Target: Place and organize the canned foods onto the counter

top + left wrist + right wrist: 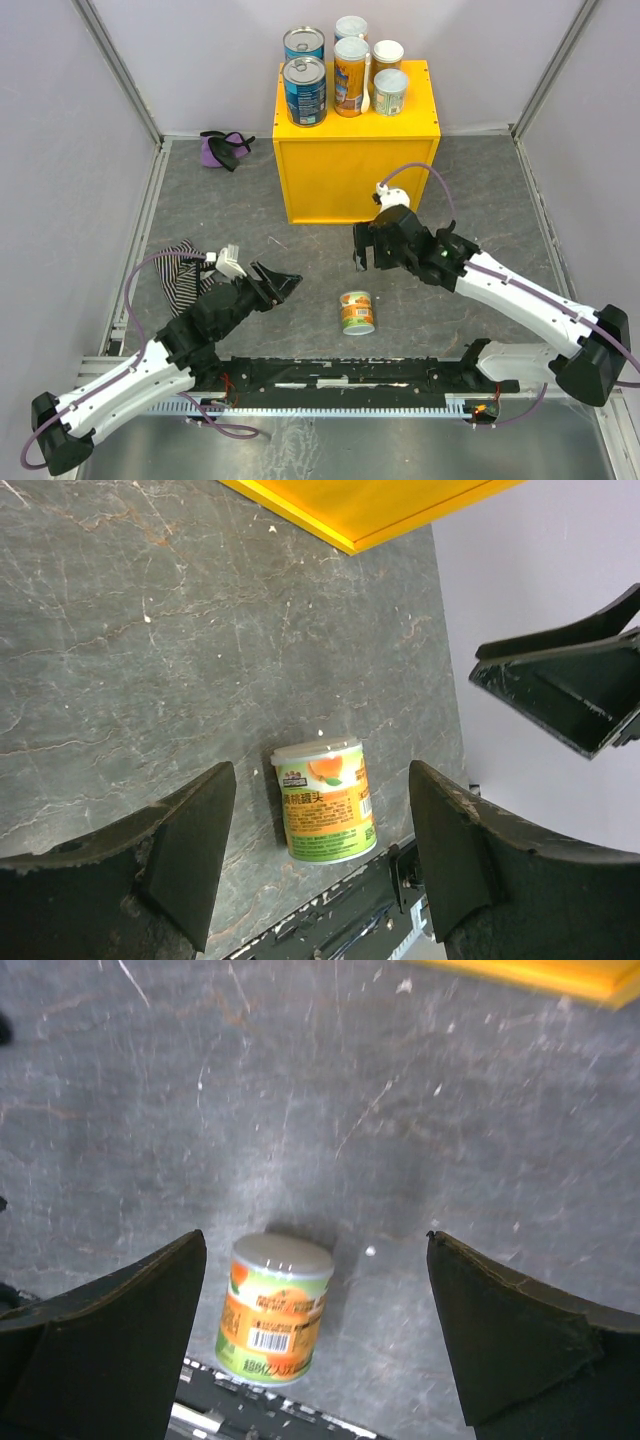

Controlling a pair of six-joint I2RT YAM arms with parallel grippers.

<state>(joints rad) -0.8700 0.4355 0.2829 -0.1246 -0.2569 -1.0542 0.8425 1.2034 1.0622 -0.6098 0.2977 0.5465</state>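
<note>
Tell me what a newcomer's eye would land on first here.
The bright yellow box at the back centre, with six cans crowded on its top, catches the eye first. Next, a single green-and-orange can lies alone on its side on the grey tabletop in front of it.

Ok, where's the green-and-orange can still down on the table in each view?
Top external: green-and-orange can just below the picture's centre.
Left wrist: can bottom centre.
Right wrist: can lower left of centre.
Shared landmark: yellow counter, toward each picture's top, beyond the can.
</note>
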